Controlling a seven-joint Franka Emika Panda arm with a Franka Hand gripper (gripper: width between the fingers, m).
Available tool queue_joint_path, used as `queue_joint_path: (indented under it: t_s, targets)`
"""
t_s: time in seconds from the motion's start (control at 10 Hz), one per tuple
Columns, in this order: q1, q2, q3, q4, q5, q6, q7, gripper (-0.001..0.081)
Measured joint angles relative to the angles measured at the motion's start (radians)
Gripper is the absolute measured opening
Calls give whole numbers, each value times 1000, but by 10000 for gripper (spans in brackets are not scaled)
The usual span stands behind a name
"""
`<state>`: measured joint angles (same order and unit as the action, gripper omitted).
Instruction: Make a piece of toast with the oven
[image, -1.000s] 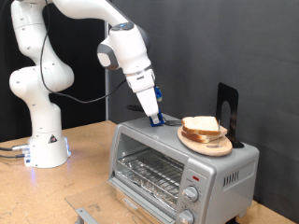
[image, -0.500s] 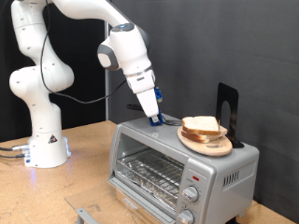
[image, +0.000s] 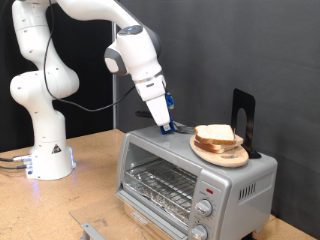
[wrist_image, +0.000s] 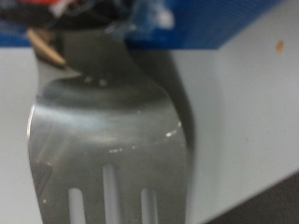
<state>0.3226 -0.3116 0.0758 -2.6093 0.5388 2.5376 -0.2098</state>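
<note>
The arm reaches down from the upper left of the exterior view, and its hand (image: 167, 126) sits low over the oven (image: 195, 180), at the left end of the oven's top. In the wrist view a slotted metal spatula (wrist_image: 107, 131) fills most of the frame, its handle end running up into the hand. So the hand looks closed on the spatula, though the fingers themselves are too blurred and cropped to make out. In the exterior view the tool's metal blade shows past the blue fingertips, pointing right toward the plate.

The toast (image: 215, 134) lies on a round wooden plate (image: 221, 155) on top of the oven, right of centre in the exterior view, just to the right of the hand and apart from it. It appears to sit with other slices in a small stack. A black stand (image: 243, 122) rises behind the plate.

The oven stands on the wooden surface (image: 95, 190) with its wire rack (image: 160, 185) bare in the open front. The two knobs (image: 204, 220) are at the lower right corner.

By my reading the task is at an early stage: the bread is not in the oven, no slice is lifted, and everything from loading onward is left.
</note>
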Motion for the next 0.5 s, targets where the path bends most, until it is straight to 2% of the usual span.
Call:
queue_joint_path:
  t_s: [0.2, 0.4, 0.5]
  targets:
    - [0, -33, -4, 9, 42, -5, -36, 400]
    - [0, -85, -23, 17, 47, -81, -40, 400]
    - [0, -81, -22, 13, 46, -69, -40, 400]
